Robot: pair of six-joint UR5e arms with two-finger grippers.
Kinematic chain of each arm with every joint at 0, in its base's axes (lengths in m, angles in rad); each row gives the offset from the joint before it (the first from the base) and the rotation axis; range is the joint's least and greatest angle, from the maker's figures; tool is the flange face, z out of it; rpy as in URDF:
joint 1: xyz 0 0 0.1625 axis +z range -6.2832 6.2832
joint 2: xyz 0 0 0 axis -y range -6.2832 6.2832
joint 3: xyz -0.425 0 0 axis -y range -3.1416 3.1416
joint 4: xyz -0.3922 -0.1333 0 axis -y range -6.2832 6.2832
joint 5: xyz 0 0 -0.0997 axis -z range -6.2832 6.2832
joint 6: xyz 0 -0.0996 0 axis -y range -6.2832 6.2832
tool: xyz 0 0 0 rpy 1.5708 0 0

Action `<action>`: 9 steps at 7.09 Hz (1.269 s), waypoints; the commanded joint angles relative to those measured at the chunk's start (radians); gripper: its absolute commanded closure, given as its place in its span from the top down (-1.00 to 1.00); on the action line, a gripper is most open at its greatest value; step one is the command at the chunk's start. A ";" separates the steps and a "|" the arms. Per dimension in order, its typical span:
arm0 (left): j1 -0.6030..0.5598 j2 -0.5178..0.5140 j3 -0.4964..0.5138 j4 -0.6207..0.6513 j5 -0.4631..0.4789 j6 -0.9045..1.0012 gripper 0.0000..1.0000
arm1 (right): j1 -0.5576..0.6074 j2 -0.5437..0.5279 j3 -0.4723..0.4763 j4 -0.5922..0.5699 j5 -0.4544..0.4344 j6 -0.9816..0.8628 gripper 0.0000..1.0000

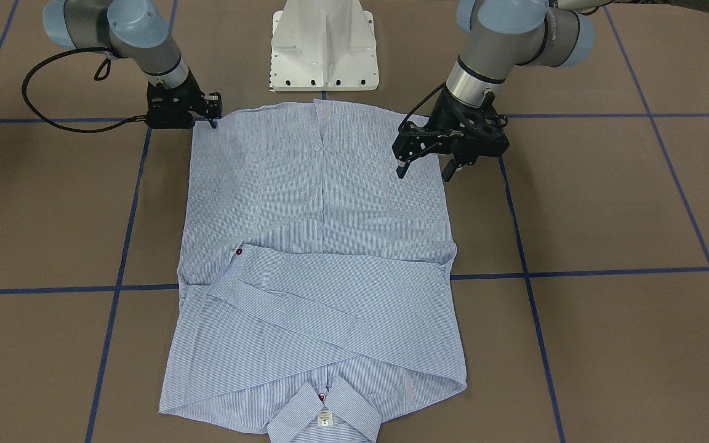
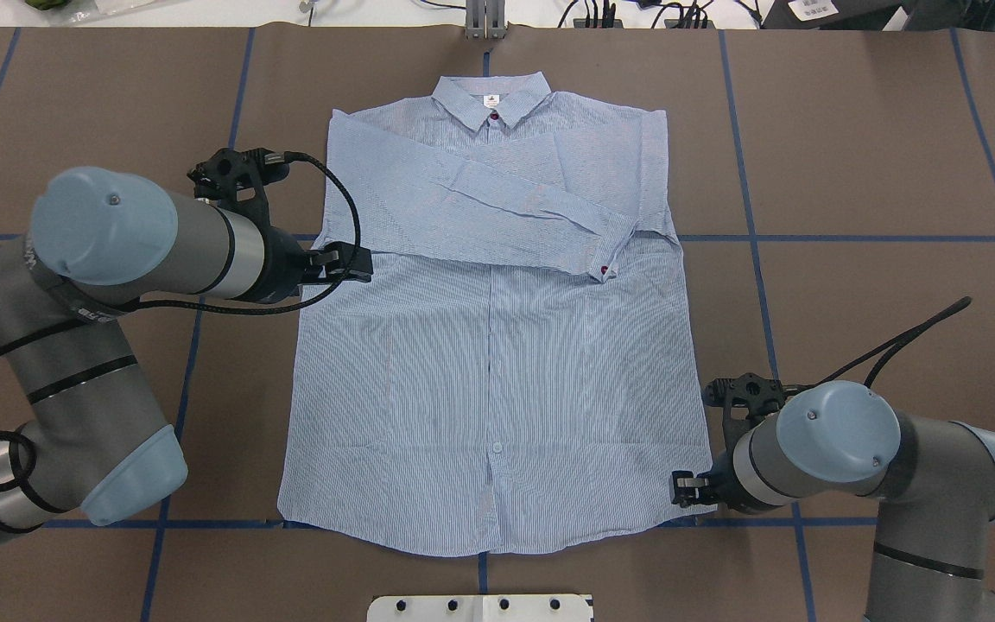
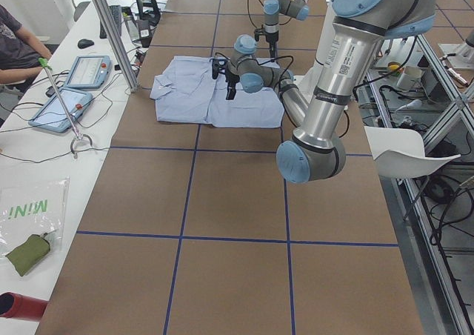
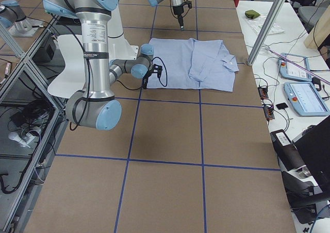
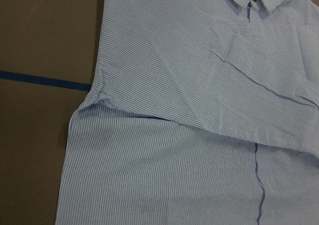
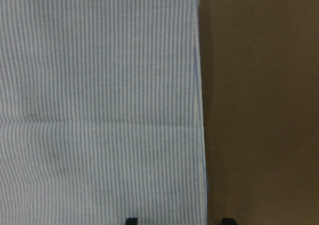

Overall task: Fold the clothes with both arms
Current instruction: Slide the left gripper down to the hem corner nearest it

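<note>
The light blue striped shirt [image 2: 497, 363] lies flat and buttoned on the brown table, collar [image 2: 491, 97] at the far side, hem toward the robot's base. Both sleeves are folded across the chest, with a red cuff button [image 1: 239, 251] showing. My left gripper [image 1: 425, 167] hovers open over the shirt's left side edge near the armpit, holding nothing. My right gripper [image 2: 681, 489] sits low at the hem's right corner. In the right wrist view its fingertips [image 6: 130, 220] stand apart on either side of the shirt's side edge [image 6: 202, 135], so it is open.
The white pedestal base [image 1: 324, 49] stands just behind the hem. Blue tape lines [image 1: 576, 272] grid the brown table. A side table with tablets [image 3: 63, 105], cables and a metal post [image 3: 111, 31] runs past the collar end, with a seated person's arm [image 3: 18, 53] beside it.
</note>
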 commanded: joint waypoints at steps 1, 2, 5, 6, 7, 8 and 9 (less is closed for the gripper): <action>0.000 0.000 0.001 0.000 0.001 0.000 0.99 | 0.000 0.000 -0.004 0.000 0.000 0.000 0.19; 0.000 0.000 0.002 0.000 0.001 0.002 0.99 | 0.002 0.000 -0.004 -0.002 0.000 0.000 0.19; 0.000 0.000 0.002 0.000 0.002 0.002 0.99 | 0.002 -0.001 -0.012 -0.002 0.006 0.000 -0.03; 0.000 0.000 0.002 0.000 0.002 0.002 0.99 | 0.002 -0.001 -0.014 -0.002 0.012 0.000 -0.37; 0.000 0.000 0.002 0.000 0.007 0.002 0.99 | 0.002 -0.001 -0.014 -0.002 0.015 0.000 -0.76; 0.000 0.000 0.005 0.000 0.013 0.002 0.99 | 0.003 -0.001 -0.014 -0.002 0.016 0.000 -1.00; 0.000 0.000 0.007 0.000 0.014 0.003 0.99 | 0.003 -0.001 -0.012 -0.002 0.016 0.000 -1.00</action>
